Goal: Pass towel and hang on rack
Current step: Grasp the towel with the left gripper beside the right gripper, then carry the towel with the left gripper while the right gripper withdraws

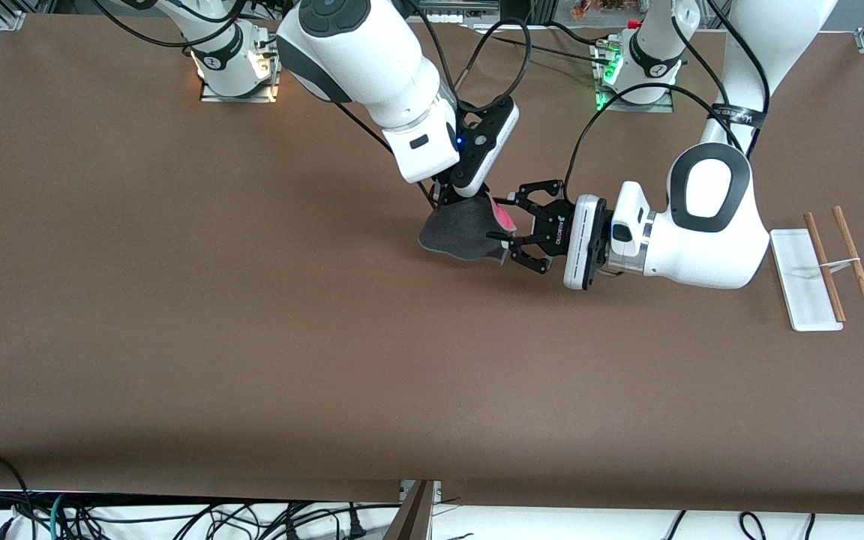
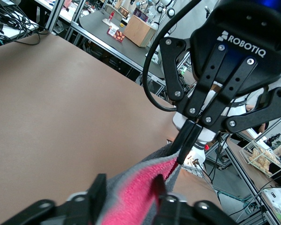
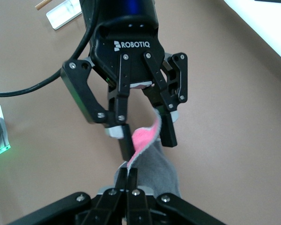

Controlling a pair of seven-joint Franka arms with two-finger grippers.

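The towel (image 1: 462, 232) hung in the air over the middle of the table (image 1: 177, 300), pinched at its upper corner by the right gripper (image 1: 448, 196), whose fingers were pressed flat together on the cloth in the right wrist view. Most of the cloth showed dark grey, with the pink-red face turned out along the edge toward the left arm.

The left gripper (image 1: 505, 244) had its two fingers spread part-way, one on each side of that pink edge. In the right wrist view the cloth lay between them with a gap on at least one side, so it probably had not closed on the towel, though the angle made contact hard to rule out.

So the pick-up looked done and the handover was midway: the left gripper had yet to clamp and the right had yet to release. The rack (image 1: 826, 266) lay at the left arm's end of the table, well apart from both grippers, its rods bare; hanging was entirely left
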